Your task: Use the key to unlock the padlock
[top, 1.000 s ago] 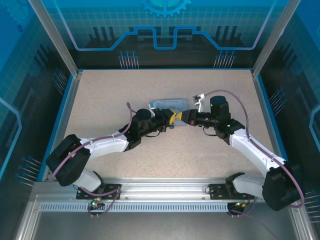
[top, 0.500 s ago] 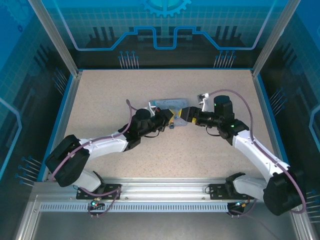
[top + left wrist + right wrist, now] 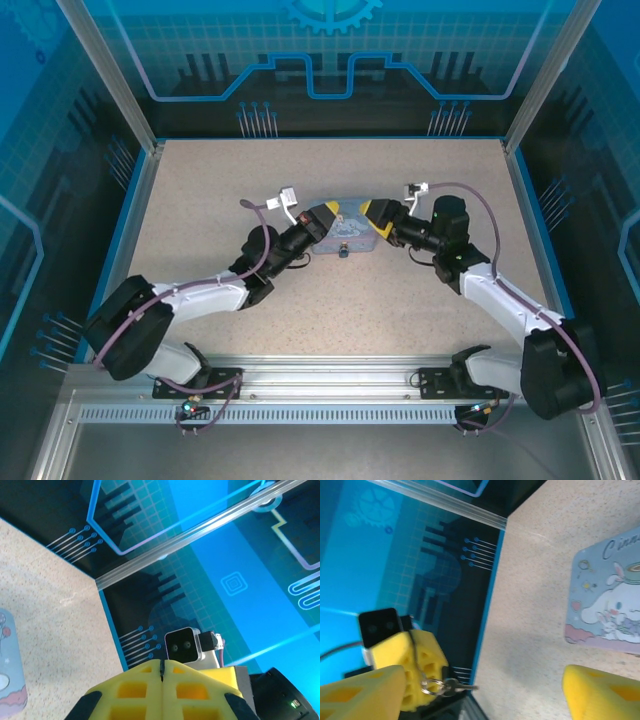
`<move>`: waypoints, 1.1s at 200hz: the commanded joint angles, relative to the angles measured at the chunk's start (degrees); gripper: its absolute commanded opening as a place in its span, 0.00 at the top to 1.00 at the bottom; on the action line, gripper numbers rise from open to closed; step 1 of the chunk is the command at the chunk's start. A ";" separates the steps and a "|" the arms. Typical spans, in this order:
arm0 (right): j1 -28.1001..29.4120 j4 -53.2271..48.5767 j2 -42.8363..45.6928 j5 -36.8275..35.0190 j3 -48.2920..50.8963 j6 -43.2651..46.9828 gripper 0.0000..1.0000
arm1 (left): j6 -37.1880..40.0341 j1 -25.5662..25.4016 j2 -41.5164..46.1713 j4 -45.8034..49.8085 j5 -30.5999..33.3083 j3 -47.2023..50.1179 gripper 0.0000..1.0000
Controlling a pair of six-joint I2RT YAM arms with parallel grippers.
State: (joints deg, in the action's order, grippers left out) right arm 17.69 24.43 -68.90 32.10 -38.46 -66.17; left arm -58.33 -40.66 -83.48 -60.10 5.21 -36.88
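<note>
Left tool [image 3: 161, 672] pinched shut, key [image 3: 457, 685] dangling from it by ring [image 3: 434, 685]. Right tool [image 3: 481, 682] wide open, empty. Padlock [image 3: 343, 250] on clasp at tin's front. Risk: dangling key swings off aim or slips free.

The top external camera looks steeply down from above and behind the arm bases, taking in the whole table [image 3: 200, 200]. Each wrist camera sits close behind its own gripper and looks low across the table. The two face each other: the view past the left gripper [image 3: 161, 690] catches the right wrist camera [image 3: 182, 645], and the view past the right gripper [image 3: 482, 680] catches the left wrist camera [image 3: 377, 622]. All three views share the pale tin [image 3: 345, 225].
</note>
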 commanded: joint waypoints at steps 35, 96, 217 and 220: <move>3.88 12.55 -3.74 -1.66 -3.05 -5.31 0.34 | -1.98 -0.12 -7.20 -16.05 5.18 -0.60 1.00; 7.66 15.89 -8.49 -3.97 -5.04 -6.50 0.44 | -4.00 -0.62 -10.43 -19.86 7.93 -2.13 1.00; 8.67 20.62 -10.31 -4.50 -2.69 -8.71 0.65 | -4.03 -1.20 -10.04 -20.06 11.30 -3.06 1.00; 8.72 20.73 -10.31 -4.50 -2.72 -8.66 0.66 | -4.05 -1.25 -10.15 -20.06 11.38 -3.12 1.00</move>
State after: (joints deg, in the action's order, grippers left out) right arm 25.52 41.87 -78.81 28.42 -42.00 -74.26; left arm -61.56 -41.28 -93.49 -76.42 14.28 -37.87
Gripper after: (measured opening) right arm 0.360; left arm 0.053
